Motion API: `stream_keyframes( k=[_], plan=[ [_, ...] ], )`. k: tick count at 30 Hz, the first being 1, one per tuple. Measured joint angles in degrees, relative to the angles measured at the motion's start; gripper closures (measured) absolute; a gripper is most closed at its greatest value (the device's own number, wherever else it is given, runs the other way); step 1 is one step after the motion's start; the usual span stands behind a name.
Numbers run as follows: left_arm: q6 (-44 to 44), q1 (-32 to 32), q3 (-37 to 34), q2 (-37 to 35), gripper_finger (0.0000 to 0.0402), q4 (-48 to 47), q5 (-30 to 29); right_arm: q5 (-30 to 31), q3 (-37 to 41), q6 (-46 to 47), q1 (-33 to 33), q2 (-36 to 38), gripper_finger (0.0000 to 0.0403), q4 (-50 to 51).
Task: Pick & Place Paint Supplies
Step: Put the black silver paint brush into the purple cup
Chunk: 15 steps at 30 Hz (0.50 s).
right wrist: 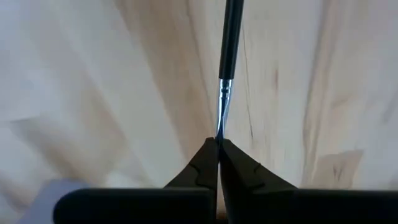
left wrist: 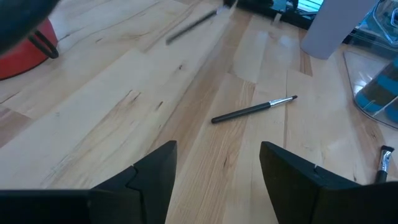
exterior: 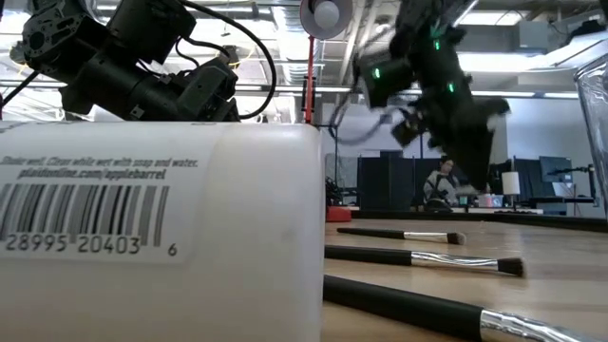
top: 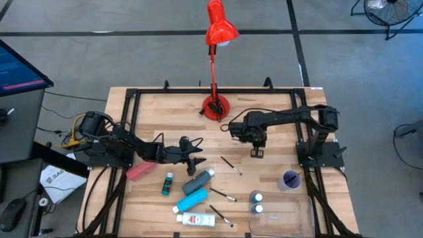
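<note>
The right arm reaches from its mount at the right edge of the pale butcher-block wooden table (top: 152, 106) toward the middle, wrist bent down, and the right gripper (right wrist: 218, 144) has its dark fingers pressed together on the bristle end of a thin dark paintbrush with a silver ferrule (right wrist: 229, 43), whose handle stretches away from the tips over the wood. The left arm lies low across the left half of the table, its left gripper (left wrist: 217, 163) half open with nothing between the fingers, hovering over bare boards near another slim dark paintbrush (left wrist: 254, 109). Near the front edge lie a teal white-capped paint bottle (top: 198, 184), a small green bottle (top: 168, 184), a pink-red tube (top: 140, 171) and a white tube with a red label (top: 195, 219); two small white-capped bottles (top: 256, 202) stand in a clear plastic tray (top: 294, 215) at the front right corner. In the low view the white tube's label (exterior: 142, 237) reads "plaidonline.com/applebarrel" above a barcode numbered 28995 20403.
</note>
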<state>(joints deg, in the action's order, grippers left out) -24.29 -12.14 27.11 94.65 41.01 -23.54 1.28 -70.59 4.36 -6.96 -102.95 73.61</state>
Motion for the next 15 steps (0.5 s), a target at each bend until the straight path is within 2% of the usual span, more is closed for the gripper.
stream_keyframes(
  k=[6, 8, 12, 15],
  plan=[
    [-0.1, 0.0, 0.0, 0.0, 0.0193, 0.0, 0.0, 0.0, -9.2, 5.1, -0.2, 0.8, 0.0403, 16.1],
    [-0.1, 0.0, 0.0, 0.0, 0.0193, 0.0, 0.0, -0.7, -12.0, 6.9, -0.4, 0.9, 0.0403, 16.8],
    [-0.1, 0.0, 0.0, 0.0, 0.0193, 0.0, 0.0, -10.8, -16.2, 11.1, -1.8, 2.5, 0.0403, 16.6],
    [-0.1, 0.0, 0.0, 0.0, 0.0193, 0.0, 0.0, -12.6, -17.0, 13.8, -1.9, 3.0, 0.0403, 16.4]
  ],
)
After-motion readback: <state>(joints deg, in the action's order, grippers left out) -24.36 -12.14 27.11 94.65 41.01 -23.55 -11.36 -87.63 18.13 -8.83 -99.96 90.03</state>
